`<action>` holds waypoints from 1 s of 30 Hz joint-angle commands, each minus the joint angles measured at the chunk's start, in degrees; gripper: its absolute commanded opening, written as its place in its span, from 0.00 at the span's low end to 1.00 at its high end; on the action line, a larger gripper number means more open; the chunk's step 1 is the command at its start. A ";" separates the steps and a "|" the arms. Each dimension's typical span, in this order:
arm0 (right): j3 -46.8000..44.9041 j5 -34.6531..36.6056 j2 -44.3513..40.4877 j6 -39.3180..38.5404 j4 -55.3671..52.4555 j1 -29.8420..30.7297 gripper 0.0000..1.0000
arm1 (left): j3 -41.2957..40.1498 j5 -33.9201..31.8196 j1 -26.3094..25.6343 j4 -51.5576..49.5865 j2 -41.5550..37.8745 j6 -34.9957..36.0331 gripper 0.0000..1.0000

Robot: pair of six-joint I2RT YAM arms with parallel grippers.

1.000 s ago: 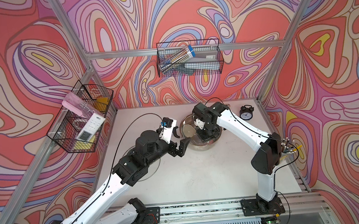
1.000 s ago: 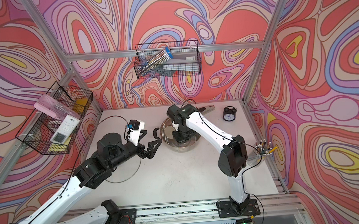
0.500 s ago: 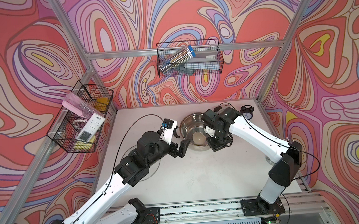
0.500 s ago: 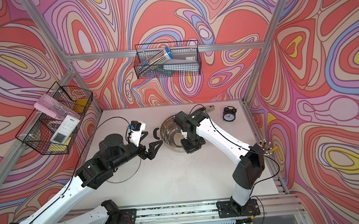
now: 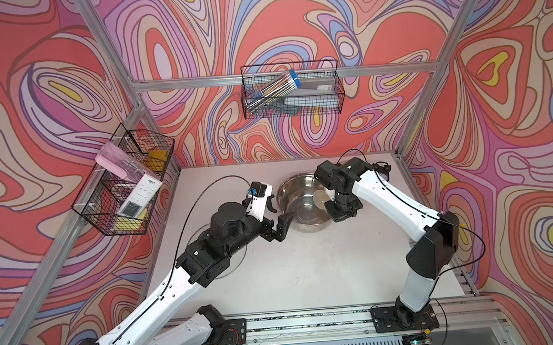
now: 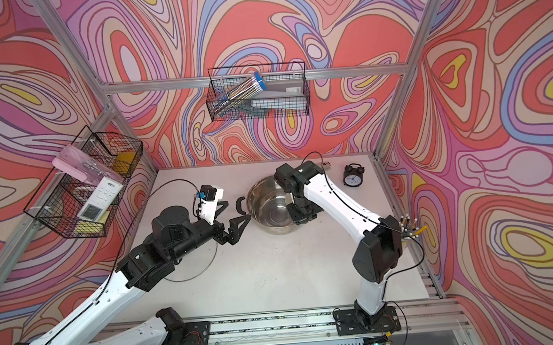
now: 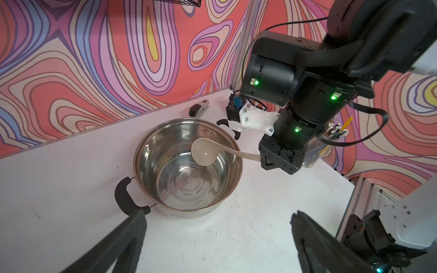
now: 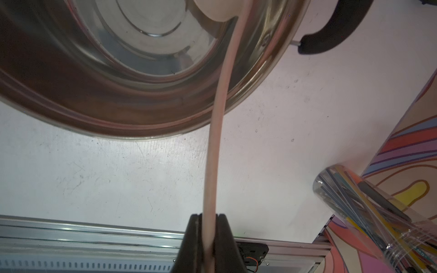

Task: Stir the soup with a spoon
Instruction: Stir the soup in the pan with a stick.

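Filling the cell floor, the white table [image 5: 308, 271] serves as the clock face, with 12 at the back wall. The left arm [image 5: 176, 287] reaches in from 7 and the right arm [image 5: 390, 198] from 5. One wire basket [image 5: 297, 112] hangs on the wall at 12, another at 9.

The pot [image 5: 299, 211] stands upright near 12, its shiny floor showing. One black handle points to 9; the right wrist hides the opposite one in both top views. The glass lid [image 6: 195, 265] lies flat at 9, apart from the pot and half covered by the left arm.

The left gripper [image 7: 217, 216] hovers at the pot's 8, jaws spread wide and holding nothing. Its fingertips are well above the 9 handle, not touching it. The right gripper [image 8: 209, 227] is clamped tight on the handle end of the ladle [image 7: 203, 152], just outside the pot's 3. The handle slants over the rim there, and the bowl hangs inside the pot near the 3 wall, above the floor.

A clear cup [image 6: 409, 234] of pencils stands at the table's 3 edge, partly hidden by the right elbow. The clock [image 6: 352, 176] sits at 1, with the stapler [image 7: 199, 108] at its 10.
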 commanded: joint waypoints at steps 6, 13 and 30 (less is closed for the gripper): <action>10.55 -0.23 8.77 -1.99 1.38 -0.52 0.00 | -0.27 -0.99 -0.43 -1.01 -2.21 -0.59 0.99; 11.72 -8.49 9.10 -2.39 3.73 0.84 0.00 | -0.36 -1.08 -0.44 -1.13 -2.56 -0.50 0.99; -2.96 -10.04 -3.97 -0.45 3.04 4.76 0.00 | -0.88 0.16 -0.51 -0.01 -1.74 0.34 0.99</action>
